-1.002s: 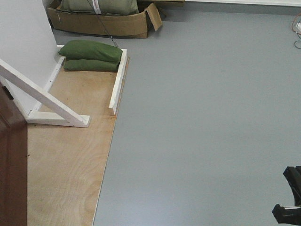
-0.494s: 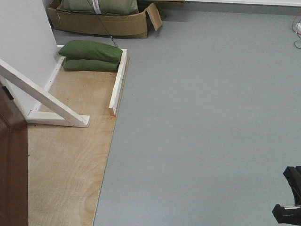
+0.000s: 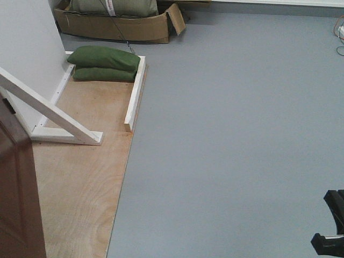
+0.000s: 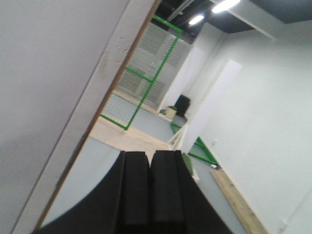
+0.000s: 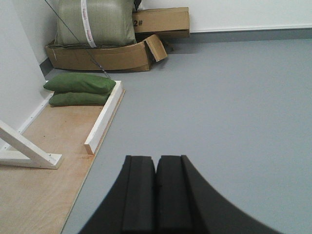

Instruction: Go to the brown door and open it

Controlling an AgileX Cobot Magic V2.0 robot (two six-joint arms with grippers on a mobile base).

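Note:
The brown door [image 3: 19, 199] shows as a glossy reddish-brown slab at the lower left of the front view; its handle is out of view. My left gripper [image 4: 150, 154] is shut with nothing between its black pads. It points past a white panel with a thin brown strip [image 4: 127, 67] along its edge, into the room beyond. My right gripper [image 5: 156, 158] is also shut and empty, hanging over the grey floor. In the front view a black part of the right arm [image 3: 330, 228] sits at the lower right corner.
A white wooden brace [image 3: 54, 117] and white rail [image 3: 135, 94] stand on the plywood base [image 3: 80, 183]. Two green sandbags [image 3: 105, 63] lie at its far end, with a cardboard box [image 3: 115, 24] behind. Grey floor [image 3: 231, 134] stretches to the right.
In the front view the brown door takes up more of the lower left corner; its edge has swung rightward over the plywood. Nothing else has moved.

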